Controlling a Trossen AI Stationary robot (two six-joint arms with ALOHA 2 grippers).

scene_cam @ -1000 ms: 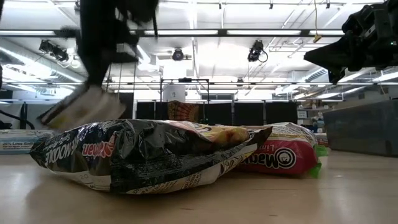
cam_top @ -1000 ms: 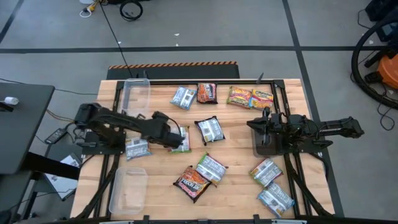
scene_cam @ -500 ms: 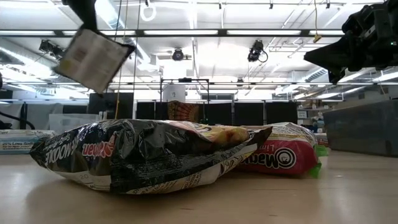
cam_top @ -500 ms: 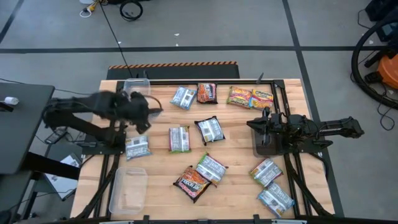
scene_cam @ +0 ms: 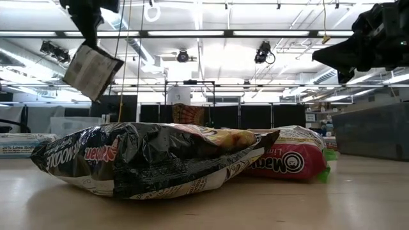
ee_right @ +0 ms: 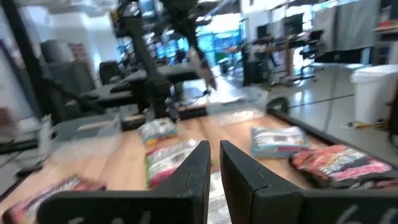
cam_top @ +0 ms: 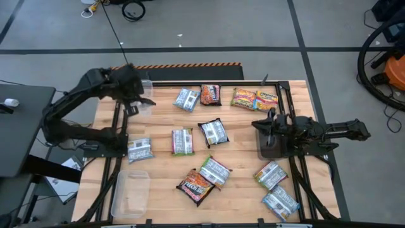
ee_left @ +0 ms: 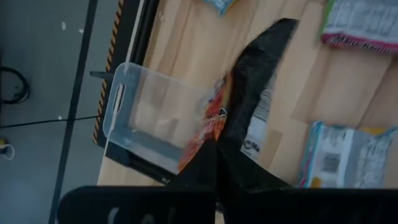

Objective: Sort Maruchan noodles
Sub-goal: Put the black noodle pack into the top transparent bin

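Note:
My left gripper point(cam_top: 135, 101) is shut on a ramen packet point(scene_cam: 92, 62) with an orange-red edge and a white barcode side point(ee_left: 256, 127). It hovers above the clear bin point(cam_top: 140, 90) at the table's far left corner, which also shows in the left wrist view point(ee_left: 146, 115). Several other packets lie flat on the table, among them a green-white one point(cam_top: 182, 140), a blue-white one point(cam_top: 139, 150) and a dark brown one point(cam_top: 195, 185). My right gripper point(cam_top: 266, 131) waits slightly open at the table's right side, touching nothing. My left gripper pinches the packet between its two fingers point(ee_left: 264, 68) at its upper edge point(scene_cam: 89, 46), coming from above. The packet is lifted clear and hangs tilted below the fingers, over the far-left bin.
A second clear bin point(cam_top: 130, 193) sits at the near left corner. Packets line the far edge point(cam_top: 243, 98) and lie at the near right point(cam_top: 280, 202). In the low view a dark packet point(scene_cam: 147, 156) lies close in front. Bare wood shows between the bins.
My left gripper has risen from the table's middle, beside the green-white packet, and swung toward the far left corner with the packet in its hold. The packet went from low over the table to lifted clear above the far-left bin. The green-white packet stayed put.

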